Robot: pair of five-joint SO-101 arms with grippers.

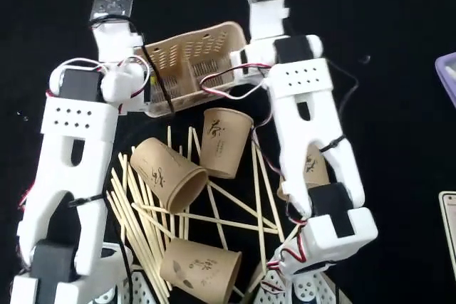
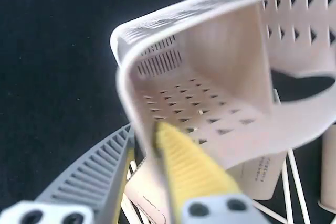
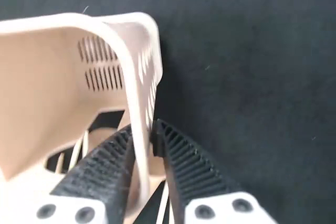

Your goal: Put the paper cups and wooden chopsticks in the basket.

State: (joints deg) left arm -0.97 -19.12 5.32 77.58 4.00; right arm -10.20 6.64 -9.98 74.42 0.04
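— Two hands on one basket [image 1: 199, 51]. How do we do this step well?

— We judge the step to be squaring the basket up so its mouth faces upward. It sits tilted at the far side of the bench [image 1: 399, 140], between the two arms. We should move both ends together and slowly, so the thin wall neither twists nor slips free.

— Where do our grips sit?

— Our left hand [image 2: 144, 129] pinches the rim at one end, yellow finger inside and grey finger outside. Our right hand [image 3: 142, 128] pinches the wall at the opposite end, with a black finger on each face.

— Is it resting on the bench?

— We cannot tell.

— And the load?

— The cups [image 1: 226, 140] lie just in front of the basket, the nearest close to its front wall and another partly under the right arm. The chopsticks [image 1: 142, 211] are scattered among them. We would set the basket down clear of that nearest cup.
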